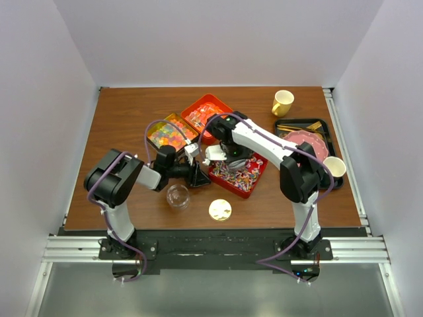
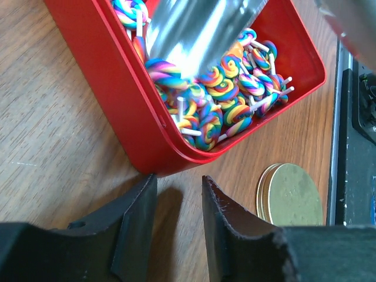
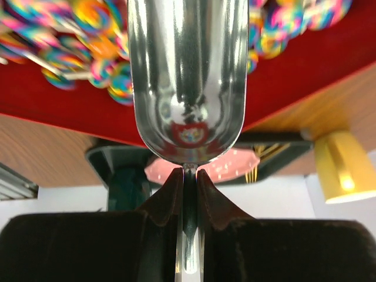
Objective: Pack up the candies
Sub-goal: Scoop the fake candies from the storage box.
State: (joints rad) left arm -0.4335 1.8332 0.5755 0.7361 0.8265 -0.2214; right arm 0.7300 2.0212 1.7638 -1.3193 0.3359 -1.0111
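1. White walls (image 1: 39,66) close in a brown wooden bench (image 1: 119,112), with both arms bolted at its near edge.
2. Midway across the bench sits a red tray (image 2: 126,111) heaped with rainbow-swirled candies (image 2: 226,94) on white sticks.
3. The right pincer (image 3: 187,179) is clamped tight on the thin handle of a metal scoop (image 3: 187,70), whose bowl lies over the candies in that tray.
4. The left pincer (image 2: 177,182) stands partly open with nothing in it, low over the bench just beside the tray's wall.
5. Nearer the far edge, a yellow tray (image 1: 177,117) holds orange and yellow gummy pieces (image 1: 168,137).
6. A gold lid (image 1: 220,210) and a glass jar (image 1: 177,196) lie close to the middle of the near edge.
7. A yellow mug (image 1: 282,102) stands toward the far right corner.
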